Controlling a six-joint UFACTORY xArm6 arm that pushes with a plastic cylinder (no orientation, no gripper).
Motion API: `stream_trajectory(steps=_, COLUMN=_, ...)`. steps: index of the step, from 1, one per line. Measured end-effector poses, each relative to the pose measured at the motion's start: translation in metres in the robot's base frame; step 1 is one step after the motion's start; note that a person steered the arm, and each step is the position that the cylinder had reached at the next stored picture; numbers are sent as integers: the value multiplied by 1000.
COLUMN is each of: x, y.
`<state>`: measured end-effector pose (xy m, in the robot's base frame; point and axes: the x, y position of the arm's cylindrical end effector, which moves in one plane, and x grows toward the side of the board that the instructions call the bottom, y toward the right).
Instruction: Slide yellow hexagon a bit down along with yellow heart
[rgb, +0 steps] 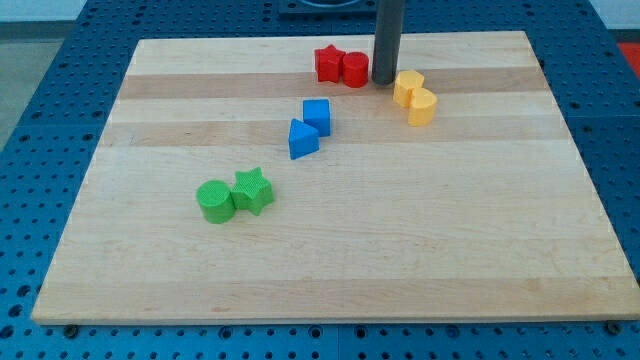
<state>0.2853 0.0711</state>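
Observation:
The yellow hexagon (407, 86) sits near the view's top, right of centre, on the wooden board. The yellow heart (422, 106) touches it just below and to the right. My tip (383, 81) is the lower end of the dark rod and rests on the board just left of the yellow hexagon, between it and the red cylinder (354, 70). The tip is close to the hexagon's left side; I cannot tell if it touches.
A red star (328, 63) touches the red cylinder on its left. A blue cube (317, 116) and a blue triangle (302, 139) sit at centre. A green cylinder (215, 201) and a green star (253, 190) sit lower left. The board's edge (330, 318) runs along the bottom.

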Motion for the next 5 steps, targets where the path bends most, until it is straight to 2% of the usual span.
stream_trajectory(steps=1, x=-2, y=0)
stream_trajectory(steps=3, x=20, y=3)
stream_trajectory(steps=5, x=-2, y=15)
